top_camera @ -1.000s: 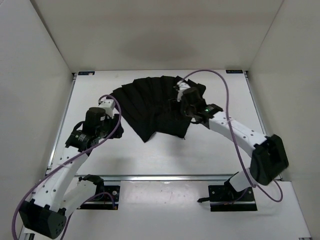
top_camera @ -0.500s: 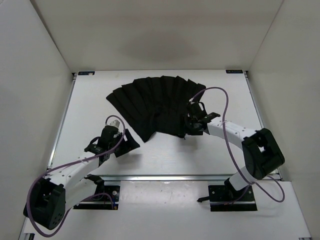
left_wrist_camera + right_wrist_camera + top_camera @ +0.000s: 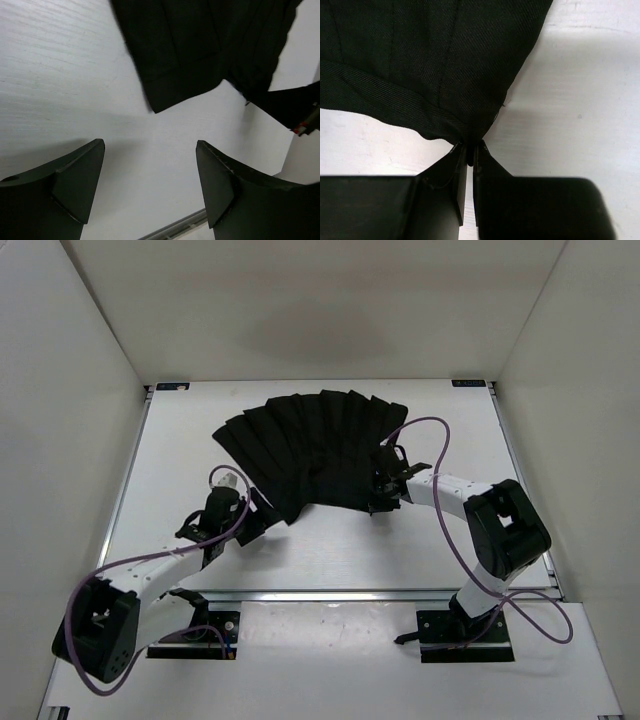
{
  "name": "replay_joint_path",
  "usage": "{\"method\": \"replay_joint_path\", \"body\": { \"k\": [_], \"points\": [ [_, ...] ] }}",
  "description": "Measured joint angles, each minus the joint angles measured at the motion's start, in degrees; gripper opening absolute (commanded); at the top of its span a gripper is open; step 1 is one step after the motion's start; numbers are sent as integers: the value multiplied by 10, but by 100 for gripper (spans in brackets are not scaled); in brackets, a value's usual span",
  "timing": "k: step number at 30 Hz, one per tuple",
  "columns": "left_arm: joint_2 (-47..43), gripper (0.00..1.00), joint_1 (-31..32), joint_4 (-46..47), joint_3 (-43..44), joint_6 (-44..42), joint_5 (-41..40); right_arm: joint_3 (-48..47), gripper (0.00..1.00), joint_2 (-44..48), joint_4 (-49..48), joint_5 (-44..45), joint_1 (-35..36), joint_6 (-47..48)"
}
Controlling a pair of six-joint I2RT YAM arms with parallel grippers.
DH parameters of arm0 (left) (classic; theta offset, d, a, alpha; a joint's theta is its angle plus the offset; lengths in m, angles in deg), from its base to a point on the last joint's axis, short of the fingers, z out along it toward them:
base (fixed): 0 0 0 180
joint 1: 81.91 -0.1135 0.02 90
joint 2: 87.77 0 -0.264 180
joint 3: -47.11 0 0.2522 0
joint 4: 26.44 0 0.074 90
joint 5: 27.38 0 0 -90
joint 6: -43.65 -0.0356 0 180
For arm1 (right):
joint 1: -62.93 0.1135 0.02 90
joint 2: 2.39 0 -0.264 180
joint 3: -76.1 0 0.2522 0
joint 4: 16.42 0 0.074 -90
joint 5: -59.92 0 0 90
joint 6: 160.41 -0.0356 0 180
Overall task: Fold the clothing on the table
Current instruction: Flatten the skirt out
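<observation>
Right wrist view: right gripper pressed together, pinching the lower hem corner of the clothing.
Left wrist view: left gripper spread wide, empty, low over the table; clothing corner just ahead, seemingly untouched.
Top view: clothing fanned flat at upper centre of frame, both grippers at its near edge.

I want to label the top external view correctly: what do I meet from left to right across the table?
Left end effector → black pleated clothing → right end effector, shut on the clothing's near edge.
</observation>
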Motion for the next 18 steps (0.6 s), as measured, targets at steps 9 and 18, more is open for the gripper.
{"method": "replay_joint_path", "body": {
  "k": [9, 18],
  "points": [
    [159, 88, 33, 22, 72, 28, -4, -3, 0, -2, -4, -3, -2, 16],
    [260, 6, 58, 74, 109, 80, -20, 7, 0, 5, -16, -15, -7, 28]
  ]
}}
